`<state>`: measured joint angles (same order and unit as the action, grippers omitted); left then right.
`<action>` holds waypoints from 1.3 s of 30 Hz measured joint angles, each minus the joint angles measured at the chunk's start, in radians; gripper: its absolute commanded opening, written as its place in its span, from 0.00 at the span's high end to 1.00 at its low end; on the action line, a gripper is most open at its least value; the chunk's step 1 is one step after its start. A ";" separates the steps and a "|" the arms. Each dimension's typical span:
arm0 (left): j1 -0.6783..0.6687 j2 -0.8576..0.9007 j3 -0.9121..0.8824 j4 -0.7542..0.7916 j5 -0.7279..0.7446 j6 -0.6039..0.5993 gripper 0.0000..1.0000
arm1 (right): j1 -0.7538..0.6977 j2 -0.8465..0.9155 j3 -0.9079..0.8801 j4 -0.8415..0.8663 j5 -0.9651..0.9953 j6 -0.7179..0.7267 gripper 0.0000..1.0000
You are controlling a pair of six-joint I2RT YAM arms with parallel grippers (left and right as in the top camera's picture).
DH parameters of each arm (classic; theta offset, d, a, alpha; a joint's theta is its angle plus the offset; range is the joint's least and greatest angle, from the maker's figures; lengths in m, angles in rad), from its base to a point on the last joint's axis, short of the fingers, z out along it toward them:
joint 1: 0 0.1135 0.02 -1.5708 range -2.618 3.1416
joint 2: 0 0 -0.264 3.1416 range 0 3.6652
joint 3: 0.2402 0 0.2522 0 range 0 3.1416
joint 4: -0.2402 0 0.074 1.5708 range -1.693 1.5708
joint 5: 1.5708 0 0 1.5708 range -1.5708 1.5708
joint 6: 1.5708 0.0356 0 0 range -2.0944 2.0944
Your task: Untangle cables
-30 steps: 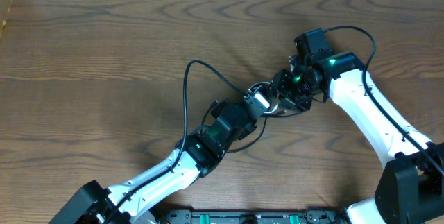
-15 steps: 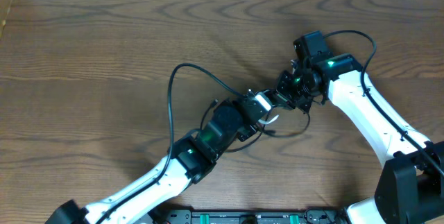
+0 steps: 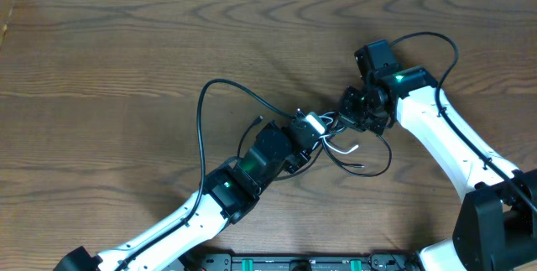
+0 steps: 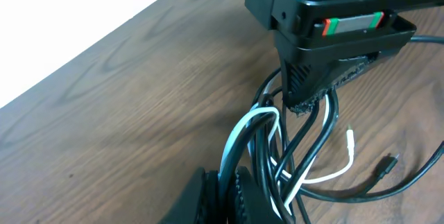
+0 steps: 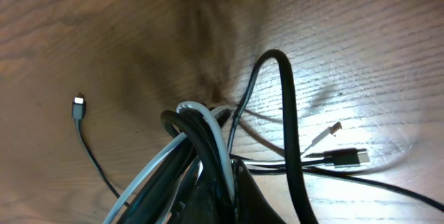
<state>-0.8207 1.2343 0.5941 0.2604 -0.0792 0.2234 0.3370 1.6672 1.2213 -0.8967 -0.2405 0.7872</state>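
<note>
The cables are knotted into a bundle [image 3: 330, 131] between my two grippers near the table's middle. My left gripper [image 3: 309, 128] [image 4: 227, 184] is shut on a white cable [image 4: 255, 123] that loops up out of the black strands [image 4: 313, 141]. My right gripper [image 3: 347, 117] [image 5: 232, 177] is shut on the bundle's other side, with white strands [image 5: 208, 123] and black strands [image 5: 182, 141] pinched in its jaws. One black cable [image 5: 288, 113] arches up beside them. A long black loop [image 3: 201, 116] runs off to the left. The white plug end [image 3: 353, 147] lies loose.
Loose plugs lie on the wood: a small one [image 5: 78, 107] at the left of the right wrist view and a black one [image 5: 347, 158] at its right. A black loop [image 3: 379, 160] trails below the right gripper. The right arm's own thick cable [image 3: 436, 40] arcs above it.
My left arm has risen a little and the long black loop has shifted left. A white end and a black loop have spread out below the grippers.
</note>
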 measured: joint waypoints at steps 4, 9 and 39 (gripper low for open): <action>0.001 0.000 0.000 -0.010 0.058 -0.049 0.74 | -0.001 0.000 -0.001 0.000 0.007 -0.023 0.99; 0.002 0.011 0.000 -0.069 0.132 -0.076 0.92 | -0.001 0.000 -0.002 -0.006 0.004 -0.059 0.99; 0.005 -0.209 0.000 -0.018 0.198 -0.381 0.83 | -0.001 0.006 0.070 -0.092 -0.055 -0.234 0.99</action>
<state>-0.8162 1.0256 0.5941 0.2424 0.1188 -0.1581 0.3359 1.6737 1.2915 -0.9886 -0.2955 0.5533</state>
